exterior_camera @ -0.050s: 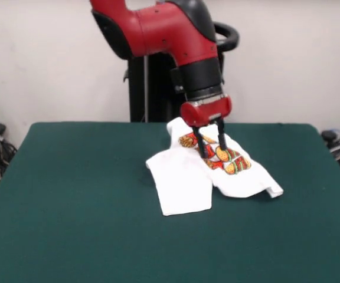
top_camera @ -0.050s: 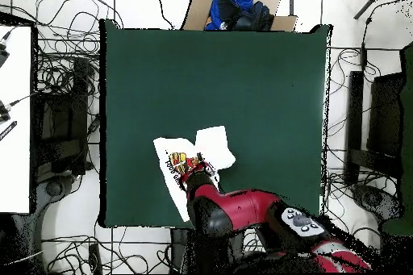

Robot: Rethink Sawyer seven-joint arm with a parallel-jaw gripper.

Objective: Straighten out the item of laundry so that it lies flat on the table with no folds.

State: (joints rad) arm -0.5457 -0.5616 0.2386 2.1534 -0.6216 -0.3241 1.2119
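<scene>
The robot's black two-fingered hand is down on the small white food-printed T-shirt, its fingers fully parted with tips at the printed patch; they pinch no cloth. The shirt lies crumpled, with one plain panel folded out toward 7 o'clock, near the far middle of the dark green felt worktop. By my judgement, flattening has barely begun.

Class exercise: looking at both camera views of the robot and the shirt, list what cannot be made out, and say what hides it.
- Shirt print, front view: the fingers cover part of it; text unreadable.
- Shirt's edge nearest the robot, overhead view: the arm covers it.
- Pincer, front view: whether it touches cloth is unclear.
- Pincer, overhead view: hidden under the arm.
</scene>
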